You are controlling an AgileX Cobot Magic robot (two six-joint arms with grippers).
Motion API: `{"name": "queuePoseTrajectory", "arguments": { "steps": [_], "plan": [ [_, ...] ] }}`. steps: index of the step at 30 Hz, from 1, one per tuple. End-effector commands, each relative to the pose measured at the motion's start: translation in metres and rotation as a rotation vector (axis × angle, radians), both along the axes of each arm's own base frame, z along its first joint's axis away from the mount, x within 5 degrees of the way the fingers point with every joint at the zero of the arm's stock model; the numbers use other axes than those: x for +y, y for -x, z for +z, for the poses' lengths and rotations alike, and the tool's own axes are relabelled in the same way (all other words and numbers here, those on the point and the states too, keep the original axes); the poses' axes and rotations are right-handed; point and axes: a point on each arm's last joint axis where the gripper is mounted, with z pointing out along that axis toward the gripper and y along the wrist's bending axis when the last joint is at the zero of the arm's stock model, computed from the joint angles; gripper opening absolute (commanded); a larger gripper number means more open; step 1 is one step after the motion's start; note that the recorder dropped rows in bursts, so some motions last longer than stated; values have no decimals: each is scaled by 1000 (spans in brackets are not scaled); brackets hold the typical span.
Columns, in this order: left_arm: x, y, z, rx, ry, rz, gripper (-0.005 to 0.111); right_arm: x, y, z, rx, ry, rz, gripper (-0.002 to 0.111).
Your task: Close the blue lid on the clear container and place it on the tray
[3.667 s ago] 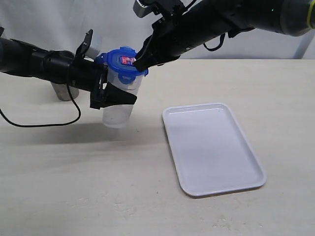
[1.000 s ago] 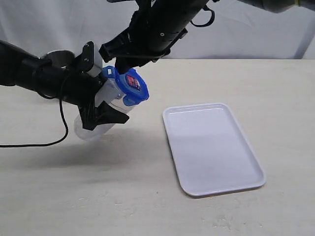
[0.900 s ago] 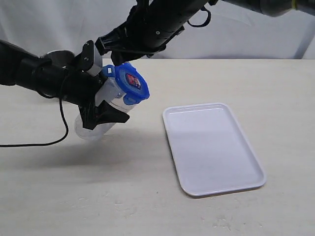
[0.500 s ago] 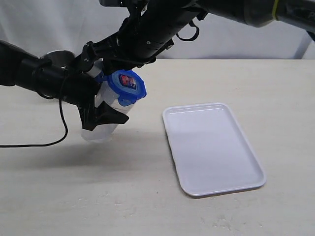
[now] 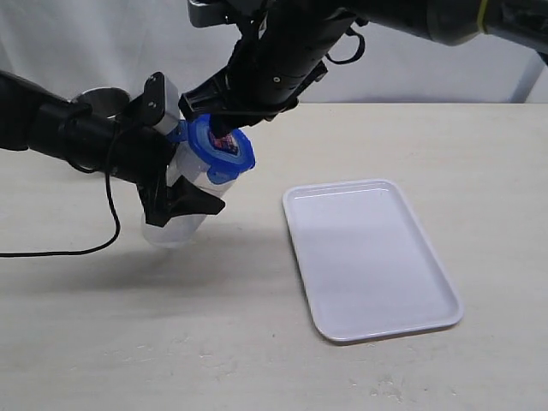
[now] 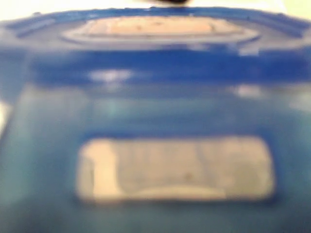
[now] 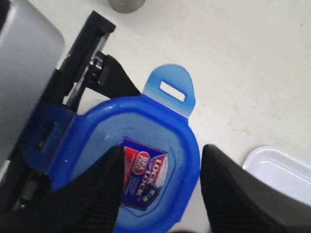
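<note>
The clear container (image 5: 174,224) hangs tilted above the table, my left gripper (image 5: 181,193) shut around its upper body. The blue lid (image 5: 224,157) sits on its mouth, facing up and right. My right gripper (image 5: 224,134) is open, its tips right at the lid's face. In the right wrist view its fingers (image 7: 95,194) spread over the blue lid (image 7: 146,141); one overlaps the red-white sticker, the other stands off the lid's edge, and one snap tab (image 7: 171,88) sticks out. A blurred blue lid (image 6: 155,73) fills the left wrist view. The white tray (image 5: 368,257) lies at the right.
A grey metal cup (image 5: 101,98) stands behind the left arm, and its base shows as a grey metal cup (image 7: 126,5) in the right wrist view. A black cable (image 5: 86,248) trails across the table at the left. A corner of the tray (image 7: 282,170) shows beside the right fingers.
The container went from upright to tilted. Over the last half second the right gripper shifted right and down onto the lid's face, now covering part of the sticker. The left arm held still.
</note>
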Motion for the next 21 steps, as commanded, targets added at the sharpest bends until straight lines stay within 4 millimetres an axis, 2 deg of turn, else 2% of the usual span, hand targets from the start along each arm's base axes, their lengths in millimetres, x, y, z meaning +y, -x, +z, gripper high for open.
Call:
{"name": "queuePoseTrajectory", "arguments": {
  "steps": [1, 6, 12, 21],
  "plan": [
    [0, -3, 8, -45, 7, 8, 0, -1, 10, 28, -22, -122, 5, 47],
    [0, -2, 8, -42, 13, 1, 0, 14, 17, 26, 45, -244, 109, 47],
    [-2, 0, 9, -36, 28, -16, 0, 15, 6, 3, 59, -175, 74, 47],
    [-2, 0, 9, -36, 28, -16, 0, 17, 0, 0, 32, -190, 60, 47]
  ]
}}
